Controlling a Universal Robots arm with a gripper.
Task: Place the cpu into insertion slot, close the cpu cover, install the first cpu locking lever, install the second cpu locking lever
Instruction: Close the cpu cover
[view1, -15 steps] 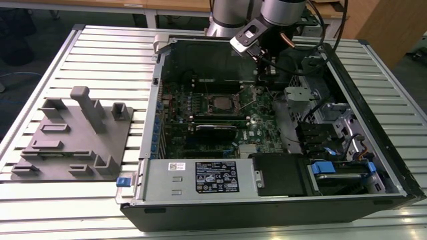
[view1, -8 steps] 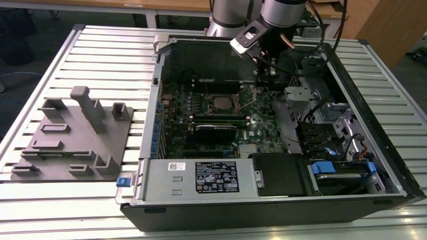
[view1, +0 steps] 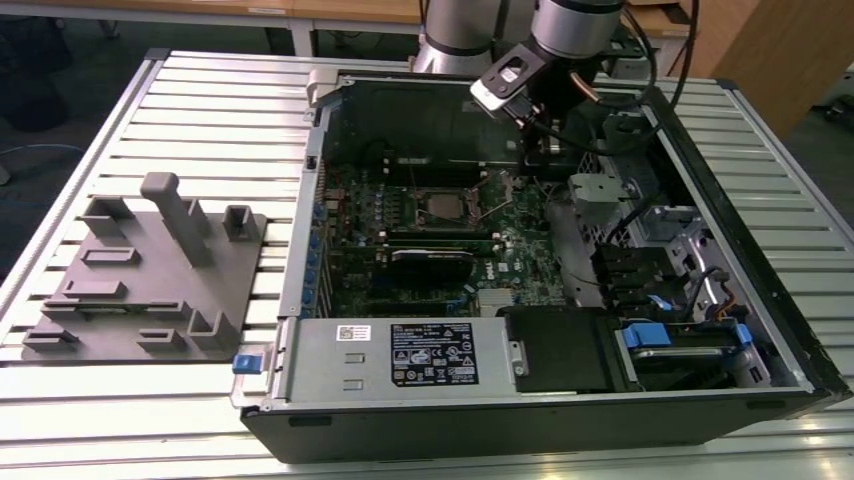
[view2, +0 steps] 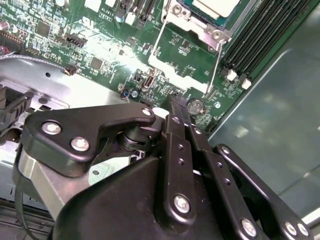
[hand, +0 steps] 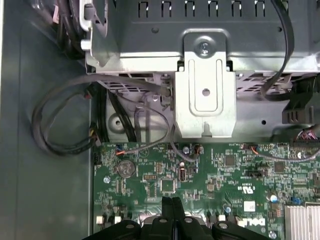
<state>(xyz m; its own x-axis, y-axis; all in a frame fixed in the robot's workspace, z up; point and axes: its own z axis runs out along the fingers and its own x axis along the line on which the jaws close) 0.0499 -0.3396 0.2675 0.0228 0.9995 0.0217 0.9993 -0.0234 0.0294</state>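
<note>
My claw (view2: 176, 102) is shut, the two black fingers pressed flat against each other with nothing between them. In both wrist views the tips (hand: 172, 204) hang just above the green board (hand: 150, 190), and I can't tell whether they touch it. A round battery (view2: 195, 106) sits right beside the tips.

The cpu (view2: 215, 6) lies ahead of the claw, well apart from the tips. Its pale silvery top shows, and it is seated flat in the slot (view1: 415, 207). The cover (view2: 195, 25) frames it in bright metal and looks to be lying down over it. Two thin wire levers (view2: 156, 42) run out from that frame toward the claw — one on each side. I can't tell whether either is hooked down.

Behind the claw, a folded metal bracket (hand: 205, 95) stands at the board's edge among loose black cables. In the exterior view the arm reaches down into the open case (view1: 761, 330), which lies on the slatted table (view1: 134, 410).
</note>
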